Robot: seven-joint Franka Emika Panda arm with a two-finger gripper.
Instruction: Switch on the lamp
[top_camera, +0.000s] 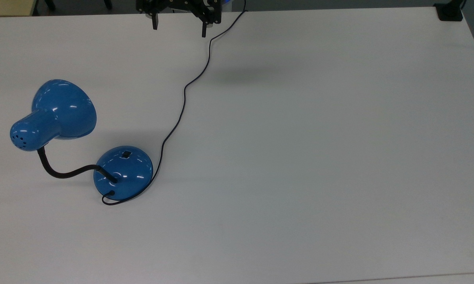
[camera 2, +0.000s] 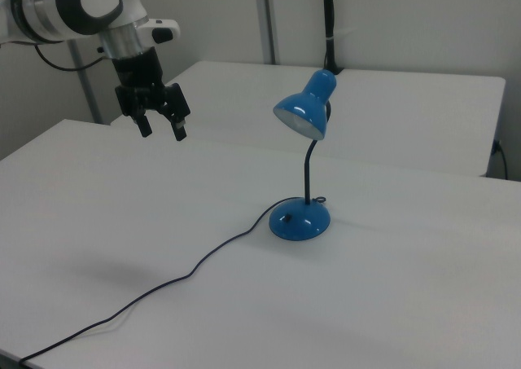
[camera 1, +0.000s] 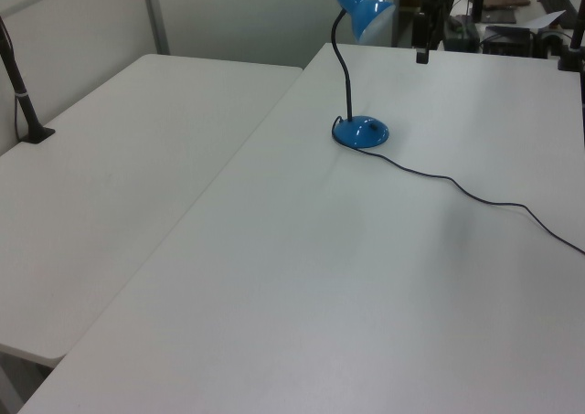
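The lamp stands on the white table (top_camera: 300, 157), unlit. Its blue shade (top_camera: 59, 112) (camera 2: 305, 108) rises on a black gooseneck (top_camera: 63, 171) from a round blue base (top_camera: 123, 171) (camera 2: 300, 218) (camera 1: 362, 132). A small black switch (top_camera: 125, 154) (camera 2: 286, 219) sits on the base. The thin black cord (top_camera: 181, 114) runs from the base to the top view's upper edge. My gripper (top_camera: 179, 27) (camera 2: 164, 129) hangs open and empty, high above the table, far from the lamp, at the right view's left.
A second white table (camera 1: 119, 158) adjoins this one in the left view. A black clamp (top_camera: 450, 12) sits at the top view's upper right corner. The cord (camera 2: 155, 292) trails across the table in the right view.
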